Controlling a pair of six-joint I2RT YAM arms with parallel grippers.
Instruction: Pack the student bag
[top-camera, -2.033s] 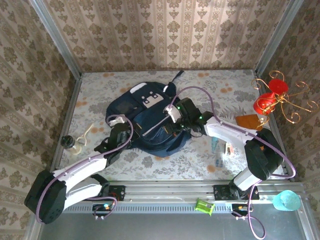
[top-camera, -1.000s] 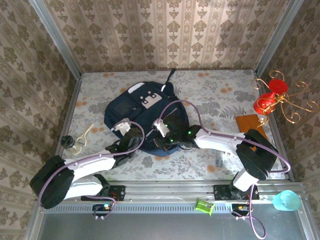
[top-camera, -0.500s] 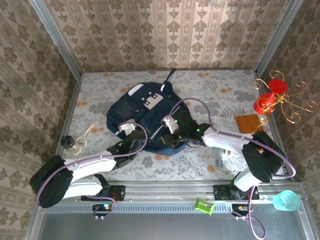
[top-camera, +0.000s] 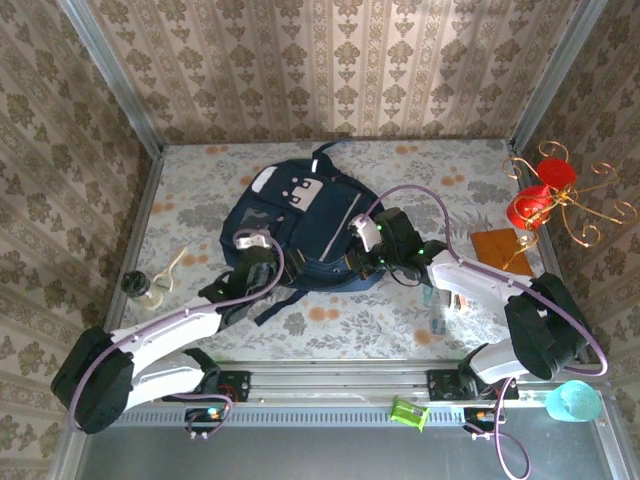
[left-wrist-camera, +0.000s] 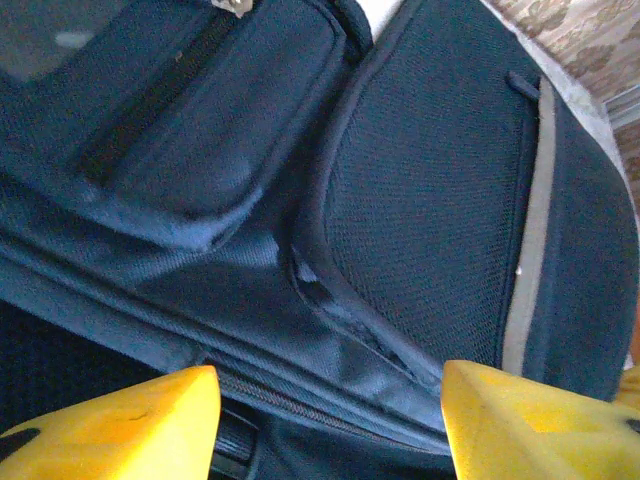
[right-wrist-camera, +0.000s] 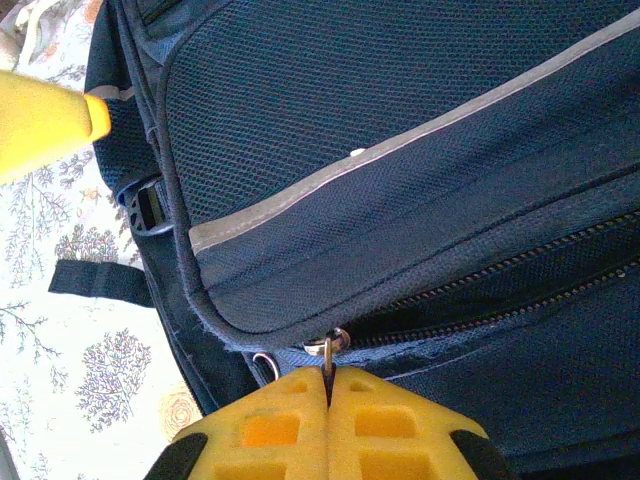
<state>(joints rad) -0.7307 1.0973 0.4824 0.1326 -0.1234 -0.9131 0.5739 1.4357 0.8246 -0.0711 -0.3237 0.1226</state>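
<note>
Two grippers at the student bag (top-camera: 300, 225). Its zip pull (right-wrist-camera: 335, 343) pinched in right gripper (right-wrist-camera: 328, 380); left gripper (left-wrist-camera: 330, 400) spread wide, empty.

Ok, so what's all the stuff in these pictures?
student bag: one, dark navy, middle of the table.
zip pull: one, silver, on the bag's zip.
red ornaments: two, red, on a gold wire stand, right side.
flat board: one, orange-brown, beside the stand.
small jar: one, dark-lidded, left edge.
cup: one, teal, near right corner.
green clip: one, green, near edge.
left gripper: one, yellow, open over the bag.
right gripper: one, yellow, shut on the zip pull.
</note>
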